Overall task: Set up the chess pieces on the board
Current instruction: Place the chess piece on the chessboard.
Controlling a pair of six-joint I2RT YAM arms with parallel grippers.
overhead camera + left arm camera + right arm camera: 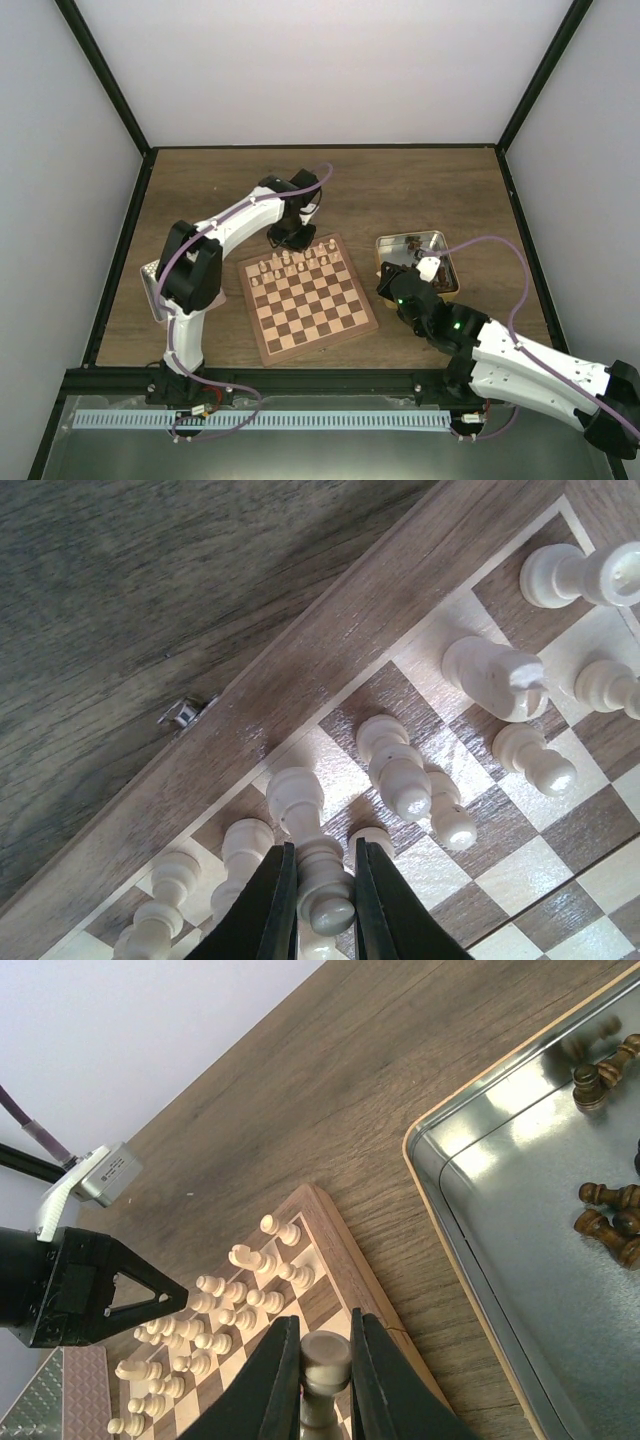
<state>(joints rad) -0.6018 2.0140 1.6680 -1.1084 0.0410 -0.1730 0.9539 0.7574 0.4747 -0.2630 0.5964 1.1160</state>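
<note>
Left tool (323, 855) is clamping a cream chessman (297, 798) near the board (330, 670) far rim; right tool (323, 1345) is gripping a cream chessman (325, 1362). Likely light, slick, tippy: pinch mid-stem.

Chess pieces (295, 265) crowding far board (320, 315) rows, near squares open, tin (410, 237) alongside

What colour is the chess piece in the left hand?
Pale cream; the small wooden chess piece shows best in the left wrist view.

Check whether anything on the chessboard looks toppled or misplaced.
Nothing stands out. The cream pieces appear upright on the chessboard's far rows. In the silver tin, dark pieces lie loose. The left end effector grips a cream piece, the right end effector a cream piece.
</note>
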